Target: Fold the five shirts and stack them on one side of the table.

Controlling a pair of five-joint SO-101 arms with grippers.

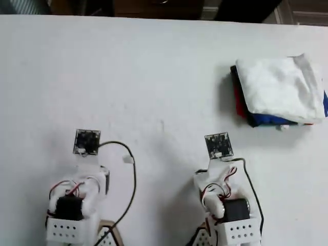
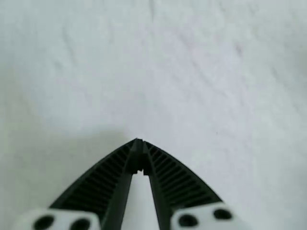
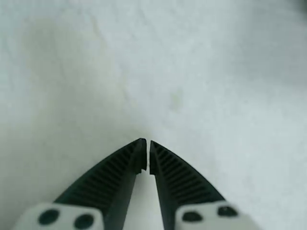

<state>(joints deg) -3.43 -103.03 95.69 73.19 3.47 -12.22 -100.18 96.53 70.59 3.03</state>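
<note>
Tabletop [image 1: 154,77], white and faintly mottled, runs across the high view, with two white-cased arms tucked in side by side at its near edge. At the left of that view, one arm [image 1: 74,205] carries a small black square camera board [image 1: 87,142] at its front, and a thin black cable [image 1: 132,177] loops from the board round to the arm's base. The left tool [image 2: 138,146], seen from its own wrist, has its black ribbed jaws pressed together at the tips; it grips nothing and hangs over bare white surface. Farther right in the high view, the other arm [image 1: 228,207] sits in the same tucked pose, with a second black camera board [image 1: 219,145] at its front. The right tool [image 3: 147,146] is all but closed, with only a hairline slit between its tips, and nothing is caught in it; bare tabletop lies below it too. At the far right of the high view, well apart from both arms, the stack of folded shirts [image 1: 277,95] lies near the tabletop's right edge. A white folded shirt [image 1: 279,84] tops it, and edges of blue cloth [image 1: 271,120], red cloth [image 1: 239,105] and dark cloth [image 1: 234,77] show beneath; how many layers there are I cannot tell.
</note>
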